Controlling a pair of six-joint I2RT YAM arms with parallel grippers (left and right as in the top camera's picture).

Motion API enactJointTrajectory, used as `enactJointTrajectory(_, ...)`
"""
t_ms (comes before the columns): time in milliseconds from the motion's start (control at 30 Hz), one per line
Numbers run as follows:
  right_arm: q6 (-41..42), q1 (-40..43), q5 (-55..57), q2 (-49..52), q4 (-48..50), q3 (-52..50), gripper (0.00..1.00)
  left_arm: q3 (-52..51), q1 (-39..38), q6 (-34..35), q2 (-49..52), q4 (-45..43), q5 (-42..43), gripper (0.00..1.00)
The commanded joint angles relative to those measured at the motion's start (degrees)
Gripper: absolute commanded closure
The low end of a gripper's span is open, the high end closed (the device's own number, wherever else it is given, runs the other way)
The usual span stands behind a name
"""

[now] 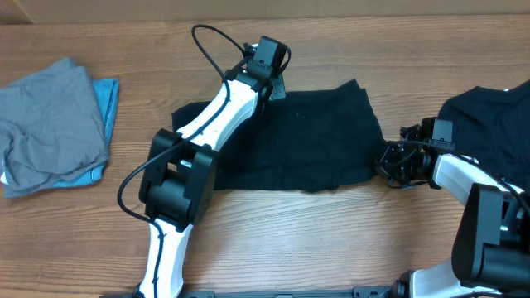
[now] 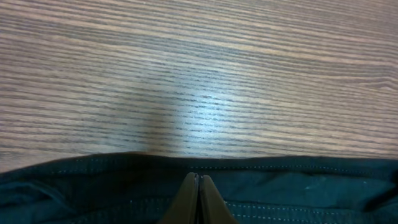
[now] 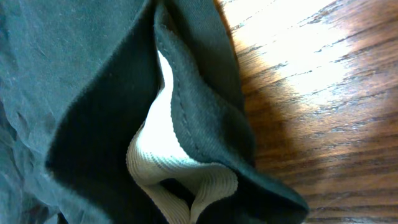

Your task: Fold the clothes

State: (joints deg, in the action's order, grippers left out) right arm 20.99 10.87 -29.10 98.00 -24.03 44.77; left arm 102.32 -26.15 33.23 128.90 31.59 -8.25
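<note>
Item: black garment point(image 1: 298, 136), spread flat on the table point(image 1: 331, 240), centre of frame.
I log the left claw point(image 1: 276, 85) closed at its upper hem, fingers point(image 2: 198, 196) pressed together with no cloth seen between them. The right claw point(image 1: 386, 162) is closed at its lower right corner, where cloth bunches against the camera; any hold is hidden. 2nd black garment point(image 1: 489, 116) at far right. Grey piece point(image 1: 50, 124) lies over blue piece point(image 1: 106, 99), far left.

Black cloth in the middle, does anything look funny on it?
Yes. The black cloth is bunched and curled open at its right edge, where the right gripper pinches it, and a white ribbed strip peeks out from inside.
</note>
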Motion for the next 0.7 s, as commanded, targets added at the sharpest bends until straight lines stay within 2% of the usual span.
enactJointTrajectory(0,0.09,0.33,1.01,-0.11,0.35,0.59,0.96,1.01,0.24,0.24,3.78,0.02,-0.90,0.96)
enactJointTrajectory(200,0.07,0.33,1.03,-0.11,0.37,0.59,0.96,1.01,0.20,0.59,4.85,0.70,-0.87,0.96)
enactJointTrajectory(267,0.04,0.35,0.70,-0.11,0.94,0.61,0.91,1.05,0.22,0.11,4.81,-0.59,-0.92,0.96)
enactJointTrajectory(367,-0.55,0.44,-1.64,-0.11,2.69,0.63,0.90,1.90,0.90,-1.20,4.31,-0.70,-0.94,0.96)
enactJointTrajectory(467,-4.15,1.16,-7.23,-0.11,4.07,1.75,0.90,4.90,2.40,-1.55,1.77,2.16,-0.81,0.96)
enactJointTrajectory(633,-7.58,1.20,-6.56,-0.11,3.93,5.09,0.91,9.20,3.69,-1.57,-4.55,8.04,0.44,0.96)
enactJointTrajectory(667,-7.58,1.20,-6.58,-0.11,3.78,5.46,0.94,9.53,3.69,-1.57,-6.25,9.62,0.63,0.96)
